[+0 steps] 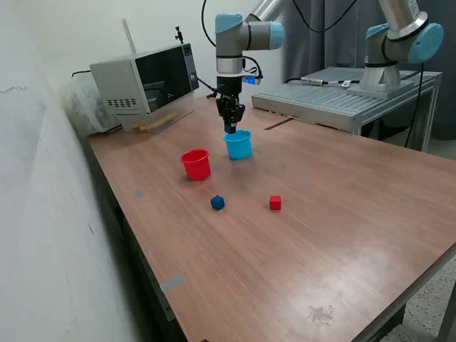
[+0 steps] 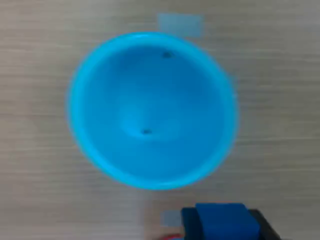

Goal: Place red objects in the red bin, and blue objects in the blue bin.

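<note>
In the exterior view, the gripper [image 1: 230,127] hangs straight down from the arm over the blue cup [image 1: 239,144], its tips just above the rim at the cup's 10 o'clock; a dark blue cube [image 1: 229,130] shows between the fingers, partly hidden by them. The red cup [image 1: 196,164] stands just beside the blue cup, at its 8 o'clock. Nearer the camera, a second blue cube [image 1: 217,203] and a red cube [image 1: 275,203] lie apart on the wooden table [image 1: 342,235]. A microwave [image 1: 146,82] sits at the table's far corner; no writing on it can be read. In the wrist view, blurred, the blue cup's open mouth sits mid-frame, and the fingers, cut off at the 6 o'clock edge, grip the held blue cube.
</note>
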